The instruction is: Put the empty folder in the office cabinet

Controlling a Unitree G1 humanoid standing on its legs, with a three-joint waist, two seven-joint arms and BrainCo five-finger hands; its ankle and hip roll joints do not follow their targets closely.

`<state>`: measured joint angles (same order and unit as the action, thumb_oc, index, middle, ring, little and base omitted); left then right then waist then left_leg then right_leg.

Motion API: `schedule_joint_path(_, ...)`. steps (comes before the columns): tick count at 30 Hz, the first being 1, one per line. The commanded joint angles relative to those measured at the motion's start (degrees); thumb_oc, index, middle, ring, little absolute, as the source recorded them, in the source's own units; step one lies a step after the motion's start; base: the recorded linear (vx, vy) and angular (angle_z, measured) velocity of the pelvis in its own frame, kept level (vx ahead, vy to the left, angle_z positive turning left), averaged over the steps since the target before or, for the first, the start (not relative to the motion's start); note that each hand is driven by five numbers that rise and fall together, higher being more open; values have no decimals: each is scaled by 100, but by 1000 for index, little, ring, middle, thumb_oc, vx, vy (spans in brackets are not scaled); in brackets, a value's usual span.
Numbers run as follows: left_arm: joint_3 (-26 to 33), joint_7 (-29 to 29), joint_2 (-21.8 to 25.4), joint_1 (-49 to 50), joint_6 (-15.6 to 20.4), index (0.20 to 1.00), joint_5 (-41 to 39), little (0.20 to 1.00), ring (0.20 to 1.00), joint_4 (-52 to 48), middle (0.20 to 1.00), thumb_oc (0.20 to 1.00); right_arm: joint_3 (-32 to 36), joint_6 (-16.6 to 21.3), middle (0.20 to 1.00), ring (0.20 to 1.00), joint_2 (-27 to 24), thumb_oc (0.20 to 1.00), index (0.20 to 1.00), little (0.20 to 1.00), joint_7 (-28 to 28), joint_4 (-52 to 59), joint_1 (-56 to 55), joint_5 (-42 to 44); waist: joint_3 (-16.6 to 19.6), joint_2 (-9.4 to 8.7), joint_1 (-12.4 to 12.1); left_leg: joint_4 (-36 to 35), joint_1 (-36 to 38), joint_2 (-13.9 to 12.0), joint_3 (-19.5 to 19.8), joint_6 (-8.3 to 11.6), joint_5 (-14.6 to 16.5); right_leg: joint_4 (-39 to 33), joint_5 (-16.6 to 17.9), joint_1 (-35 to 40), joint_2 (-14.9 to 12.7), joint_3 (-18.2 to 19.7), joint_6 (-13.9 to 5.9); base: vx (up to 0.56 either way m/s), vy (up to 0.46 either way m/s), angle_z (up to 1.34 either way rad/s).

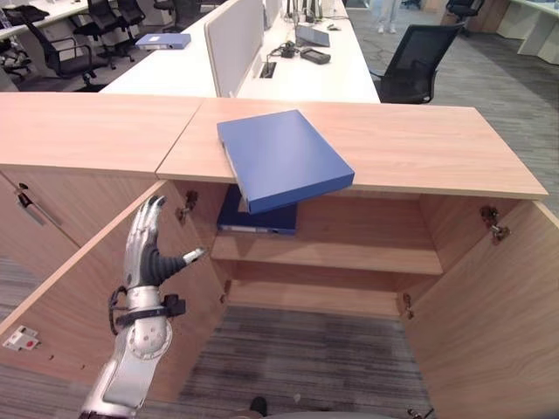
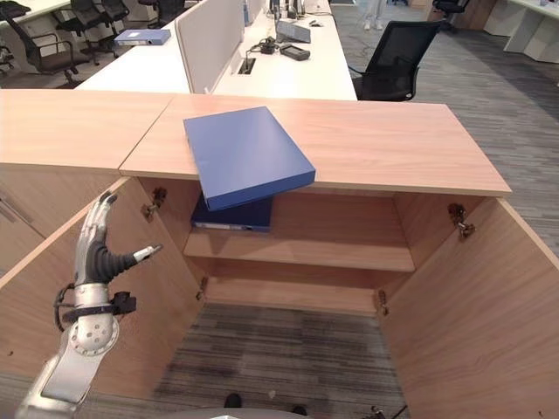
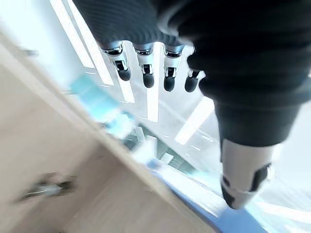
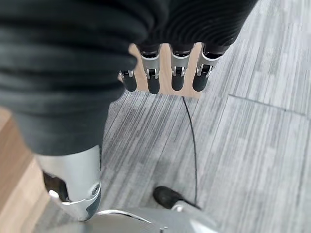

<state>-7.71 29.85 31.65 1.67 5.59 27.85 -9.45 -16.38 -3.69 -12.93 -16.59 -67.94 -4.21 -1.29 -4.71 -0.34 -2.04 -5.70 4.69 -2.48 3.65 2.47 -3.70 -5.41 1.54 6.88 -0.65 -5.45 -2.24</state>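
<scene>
A blue folder (image 1: 279, 157) lies flat on the wooden cabinet top (image 1: 419, 144), one corner hanging over the front edge above the open compartment. A second blue folder (image 1: 258, 218) lies on the upper shelf (image 1: 349, 253) inside, just under the first. My left hand (image 1: 147, 253) is raised in front of the open left door (image 1: 70, 305), fingers straight and thumb out, left of the top folder and touching nothing. My right hand (image 4: 153, 77) hangs over the grey carpet with straight fingers and holds nothing.
The cabinet's right door (image 1: 498, 314) stands open too. Below the shelf the lower compartment opens onto the carpet. A closed cabinet (image 1: 52, 201) adjoins on the left. Behind are white desks (image 1: 306, 74), a black chair (image 1: 417, 63) and another blue folder (image 1: 162, 40).
</scene>
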Motion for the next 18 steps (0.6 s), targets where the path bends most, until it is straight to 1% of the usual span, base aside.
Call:
schedule_joint_path(1, -25, 285, 114, -606, 109, 1000, 527, 1000, 1000, -59, 1000, 1000, -201, 111, 1000, 1000, 114, 1000, 1000, 1000, -194, -126, 411, -192, -34, -252, 70, 70, 349, 150, -158, -70, 799, 41, -384, 119, -146, -133, -380, 3, 3, -9)
schedule_joint_path(2, -25, 285, 114, -606, 109, 1000, 527, 1000, 1000, -59, 1000, 1000, -201, 111, 1000, 1000, 114, 1000, 1000, 1000, -194, -126, 411, -192, -34, -252, 70, 70, 349, 150, -158, -70, 799, 41, -384, 119, -146, -133, -380, 6, 6, -11)
schedule_joint_path(3, -195, 314, 157, -942, 44, 1000, 724, 1000, 1000, -14, 1000, 1000, -236, 109, 1000, 1000, 108, 1000, 1000, 1000, -226, -132, 466, -224, -4, -244, 103, 70, 355, 141, -187, -71, 811, 41, -376, 111, -146, -111, -383, 6, 4, -10)
schedule_joint_path(5, -379, 311, 196, -1229, -21, 1000, 918, 1000, 1000, 63, 1000, 1000, -257, 110, 1000, 1000, 90, 1000, 1000, 1000, -239, -135, 491, -272, 21, -237, 138, 70, 367, 138, -224, -69, 823, 41, -372, 111, -143, -83, -389, 4, 4, -2)
schedule_joint_path(6, -498, 309, 198, -1402, -50, 1000, 1005, 1000, 1000, 133, 1000, 1000, -263, 108, 1000, 1000, 87, 1000, 1000, 1000, -243, -154, 510, -282, 24, -242, 150, 70, 343, 147, -241, -72, 774, 41, -323, 84, -152, -77, -387, 3, 12, -4)
schedule_joint_path(7, -694, 236, 212, -1642, -91, 1000, 1100, 1000, 1000, 265, 1000, 1000, -298, 99, 1000, 1000, 68, 1000, 1000, 1000, -240, -178, 532, -312, 76, -233, 195, 70, 377, 135, -264, -72, 834, 41, -357, 107, -144, -49, -395, 3, 10, -7)
schedule_joint_path(9, -838, 232, 185, -1830, -119, 1000, 1129, 1000, 1000, 408, 1000, 1000, -297, 96, 1000, 1000, 61, 1000, 1000, 1000, -252, -197, 554, -327, 78, -237, 202, 70, 366, 141, -282, -73, 795, 41, -319, 86, -150, -40, -390, 7, 5, -10)
schedule_joint_path(10, -944, 204, 157, -1946, -141, 1000, 1151, 1000, 1000, 499, 1000, 1000, -320, 93, 1000, 1000, 60, 1000, 1000, 1000, -258, -223, 564, -329, 105, -230, 231, 70, 399, 131, -287, -72, 848, 41, -359, 110, -141, -29, -395, -17, 3, -12)
schedule_joint_path(11, -1187, 178, 59, -2212, -184, 1000, 1172, 1000, 1000, 743, 1000, 1000, -326, 95, 1000, 1000, 57, 1000, 1000, 1000, -284, -256, 595, -308, 115, -229, 270, 70, 400, 139, -310, -72, 810, 41, -313, 97, -148, -15, -392, 11, 4, -11)
schedule_joint_path(12, -1211, 195, 50, -2244, -180, 1000, 1173, 1000, 1000, 774, 1000, 1000, -312, 96, 1000, 1000, 57, 1000, 1000, 1000, -284, -258, 601, -308, 112, -230, 257, 70, 394, 140, -311, -73, 806, 41, -310, 90, -149, -14, -392, -21, 6, -5)
schedule_joint_path(13, -1374, 174, 0, -2421, -237, 1000, 1228, 1000, 1000, 933, 1000, 1000, -353, 104, 1000, 1000, 56, 1000, 1000, 1000, -291, -270, 620, -309, 127, -227, 296, 70, 403, 139, -335, -73, 816, 41, -308, 93, -149, 5, -395, 0, 0, 0)
schedule_joint_path(15, -1465, 182, -33, -2532, -274, 1000, 1291, 1000, 1000, 1036, 1000, 1000, -359, 105, 1000, 1000, 53, 1000, 1000, 1000, -299, -281, 635, -311, 126, -222, 309, 70, 409, 132, -347, -72, 821, 41, -309, 92, -147, 16, -395, 1, 4, -4)
schedule_joint_path(17, -1650, 181, -110, -2777, -418, 1000, 1451, 1000, 1000, 1286, 1000, 1000, -394, 103, 1000, 1000, 66, 1000, 1000, 1000, -337, -310, 663, -293, 134, -213, 350, 70, 435, 126, -374, -71, 832, 41, -311, 99, -146, 42, -393, 1, 7, -6)
schedule_joint_path(18, -1663, 192, -117, -2796, -417, 1000, 1452, 1000, 1000, 1305, 1000, 1000, -387, 105, 1000, 1000, 67, 1000, 1000, 1000, -338, -313, 667, -292, 128, -212, 342, 70, 437, 125, -376, -71, 833, 41, -311, 101, -146, 44, -393, 0, 0, 0)
